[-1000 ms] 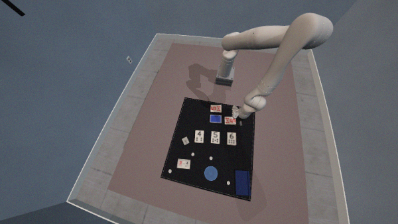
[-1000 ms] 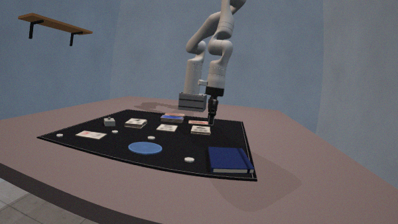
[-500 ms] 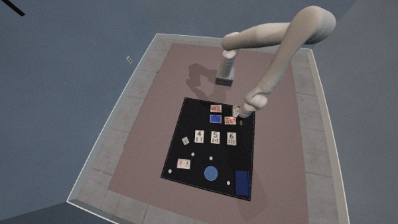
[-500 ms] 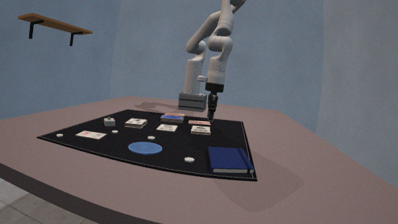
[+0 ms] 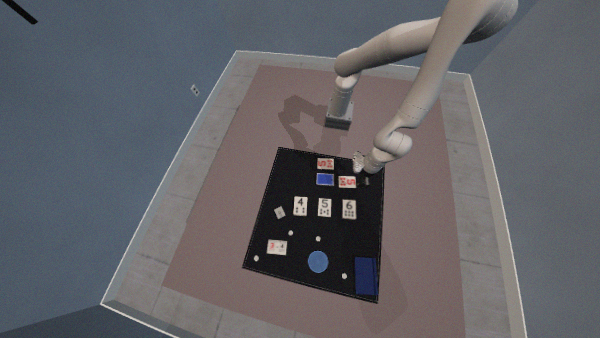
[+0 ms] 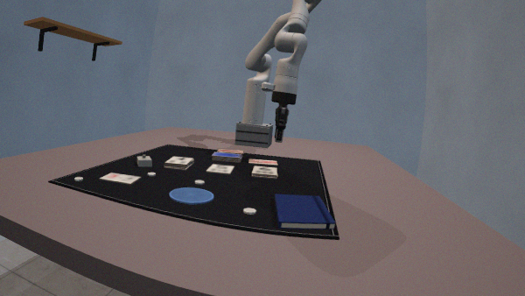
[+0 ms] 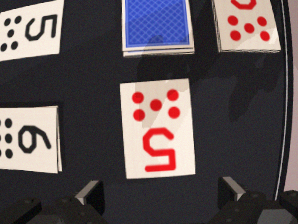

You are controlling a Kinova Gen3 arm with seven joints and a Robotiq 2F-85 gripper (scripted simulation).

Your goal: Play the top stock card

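Note:
The face-down blue stock (image 5: pixel 325 179) lies near the mat's far edge and also shows in the wrist view (image 7: pixel 157 11). A face-up red 5 card (image 7: pixel 157 129) (image 5: pixel 347 182) lies flat on the black mat beside the stock. It rests on no pile. Another red 5 (image 7: pixel 242 11) (image 5: pixel 325 163) lies on the other side of the stock. The black 4 pile (image 5: pixel 300 205), black 5 pile (image 5: pixel 324 207) and black 6 pile (image 5: pixel 349 209) stand in a row. My gripper (image 7: pixel 160 194) (image 6: pixel 278 133) is open and empty. It hangs above the near edge of the loose red 5.
A blue book (image 5: pixel 366 275), a blue disc (image 5: pixel 317 261), a small grey block (image 5: pixel 279 212), a flat card marked 3 and 4 (image 5: pixel 276 247) and several white pegs lie on the mat. The arm's base (image 5: pixel 339 120) stands behind the mat.

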